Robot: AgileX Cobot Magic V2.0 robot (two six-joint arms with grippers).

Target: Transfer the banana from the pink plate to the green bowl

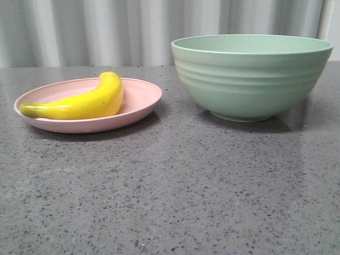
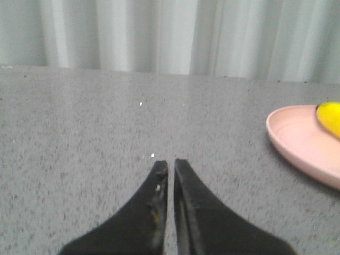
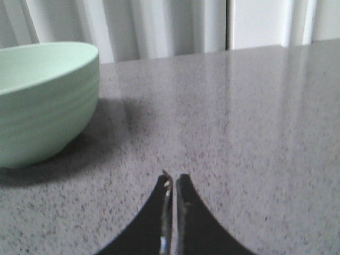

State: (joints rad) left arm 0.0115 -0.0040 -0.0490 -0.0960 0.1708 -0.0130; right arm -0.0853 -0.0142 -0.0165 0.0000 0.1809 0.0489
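The yellow banana (image 1: pixel 85 101) lies in the pink plate (image 1: pixel 139 106) at the left of the front view, its greenish stem end pointing left. The mint-green bowl (image 1: pixel 249 77) stands to the right of the plate. Neither gripper shows in the front view. In the left wrist view my left gripper (image 2: pixel 170 162) is shut and empty over bare table, with the plate (image 2: pixel 297 141) and the banana's tip (image 2: pixel 330 117) off to one side. In the right wrist view my right gripper (image 3: pixel 173 177) is shut and empty, with the bowl (image 3: pixel 42 101) apart from it.
The grey speckled tabletop (image 1: pixel 175 186) stretches in front of the plate and the bowl. A pale pleated curtain (image 1: pixel 133 29) hangs behind the table's far edge.
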